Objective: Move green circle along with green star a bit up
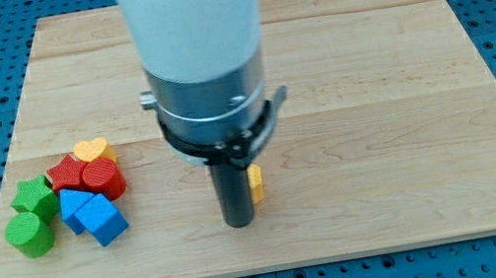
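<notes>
We observe my tip [239, 223] resting on the wooden surface [399, 85] near the bottom centre of the view. There is no hand on this arm; it ends in a straight dark rod, so no open or closed state applies. A yellow block [256, 184], its shape mostly hidden behind the rod, sits just beside my tip on the view's right.

The remaining blocks form a cluster at the view's lower left, well apart from my tip. The green circle [30, 234] lies at the cluster's lower left edge. The green star [34, 197] sits just above it, touching or nearly touching. To their right we note a red star [66, 173], a red cylinder [102, 178], and a yellow heart [91, 150] at the top of the cluster. Below the red blocks lie a blue cube [103, 220] and a second blue block [72, 205], shape unclear.
</notes>
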`<move>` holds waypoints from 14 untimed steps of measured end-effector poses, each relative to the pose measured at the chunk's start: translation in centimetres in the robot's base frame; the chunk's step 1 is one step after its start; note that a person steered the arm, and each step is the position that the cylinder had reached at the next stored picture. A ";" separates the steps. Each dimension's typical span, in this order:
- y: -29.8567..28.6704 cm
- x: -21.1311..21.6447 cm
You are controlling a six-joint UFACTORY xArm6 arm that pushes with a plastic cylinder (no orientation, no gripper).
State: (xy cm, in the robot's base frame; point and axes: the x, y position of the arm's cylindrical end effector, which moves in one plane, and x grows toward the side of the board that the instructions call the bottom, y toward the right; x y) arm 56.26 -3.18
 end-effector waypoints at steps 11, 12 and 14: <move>-22.6 -3.8; -23.6 -4.6; -24.0 -5.2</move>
State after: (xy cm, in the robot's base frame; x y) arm 51.03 -27.19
